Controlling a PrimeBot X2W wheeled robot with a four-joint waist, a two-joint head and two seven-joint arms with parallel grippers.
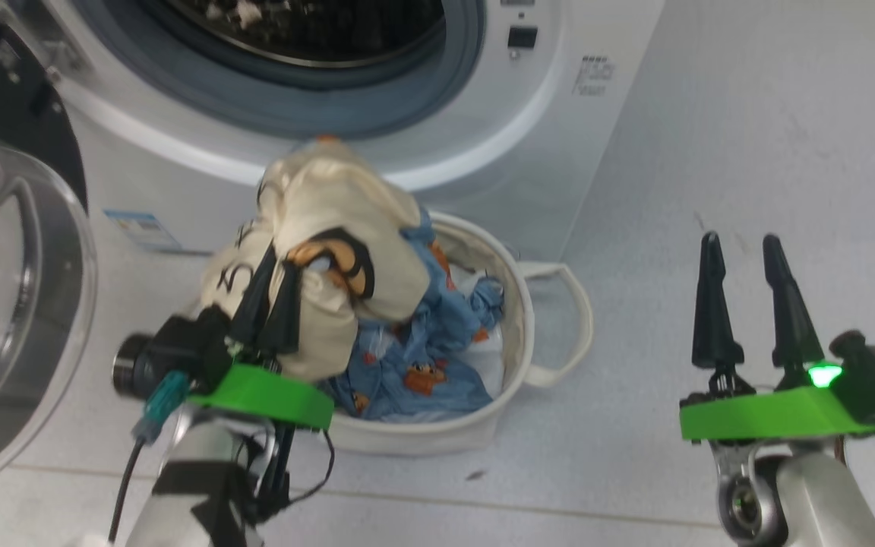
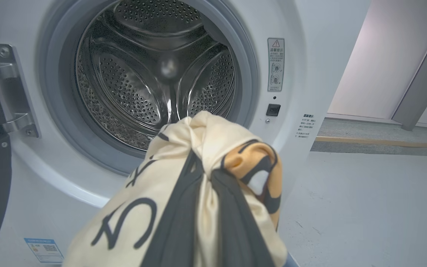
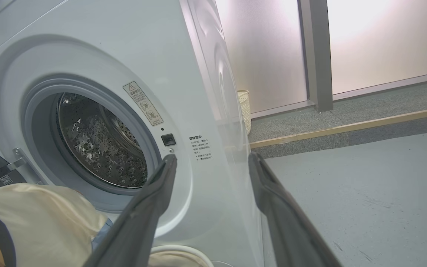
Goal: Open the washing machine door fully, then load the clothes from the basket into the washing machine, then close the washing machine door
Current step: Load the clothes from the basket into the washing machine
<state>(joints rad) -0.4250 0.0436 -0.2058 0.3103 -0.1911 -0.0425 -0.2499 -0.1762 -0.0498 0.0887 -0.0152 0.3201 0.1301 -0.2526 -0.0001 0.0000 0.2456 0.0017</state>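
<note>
My left gripper (image 1: 274,292) is shut on the cream satin piece of the clothes (image 1: 331,220), holding it lifted above the basket (image 1: 513,304) and just below the drum mouth. In the left wrist view the cream piece (image 2: 198,148) bunches around my fingers (image 2: 176,222) in front of the washing machine (image 2: 310,55) and its open steel drum (image 2: 154,66). Light-blue fabric with orange patches (image 1: 415,357) lies in the basket. The washing machine door (image 1: 4,304) stands swung open at the left. My right gripper (image 1: 745,292) hangs open over the floor, right of the basket, with nothing in it.
A blue label sticker (image 1: 141,228) sits on the washer's front below the drum. The basket's loop handle (image 1: 570,327) points right. Grey floor (image 1: 749,152) spreads to the right of the washer. A small pale woven bin (image 3: 244,107) stands behind the washer by a frosted wall.
</note>
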